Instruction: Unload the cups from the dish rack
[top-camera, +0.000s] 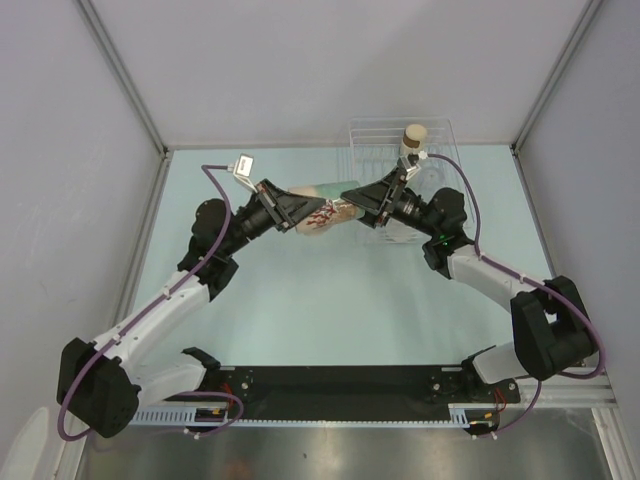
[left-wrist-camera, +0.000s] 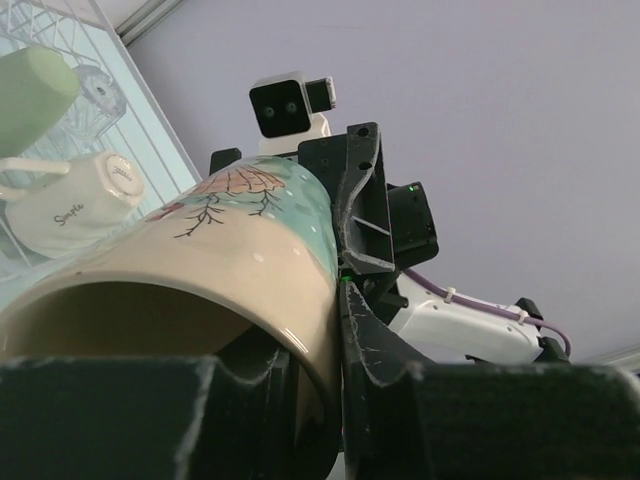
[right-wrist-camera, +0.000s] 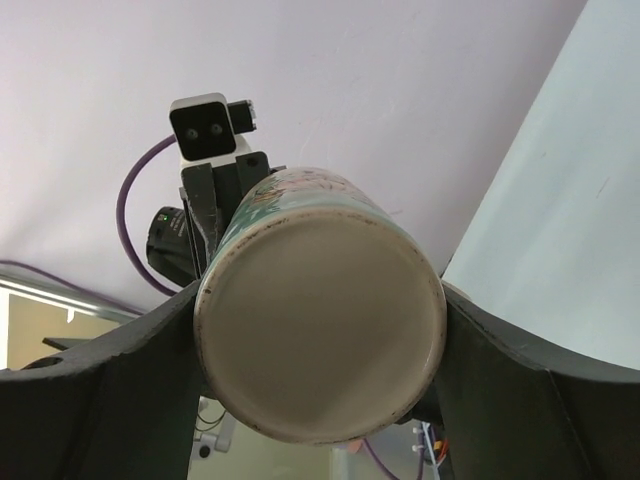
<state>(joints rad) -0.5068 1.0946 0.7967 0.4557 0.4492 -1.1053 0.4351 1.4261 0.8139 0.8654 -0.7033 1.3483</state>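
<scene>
A cream cup with teal and a dark branch print (top-camera: 325, 213) hangs on its side in mid-air between both grippers, left of the white wire dish rack (top-camera: 372, 135). My left gripper (top-camera: 303, 214) is shut on its rim, one finger inside and one outside; the cup fills the left wrist view (left-wrist-camera: 230, 250). My right gripper (top-camera: 358, 198) is shut on the cup's base end, which fills the right wrist view (right-wrist-camera: 315, 300), a finger (right-wrist-camera: 120, 390) on each side. A tan brown-topped cup (top-camera: 414, 137) stands in the rack. The left wrist view shows a pale green cup (left-wrist-camera: 35, 85) and a white handled cup (left-wrist-camera: 70, 200) in the rack.
The rack sits at the table's far edge by the back wall. A clear glass piece (left-wrist-camera: 100, 90) lies among the rack wires. Grey side walls close in the pale green table (top-camera: 300, 300). The two arms reach toward each other over the table's middle.
</scene>
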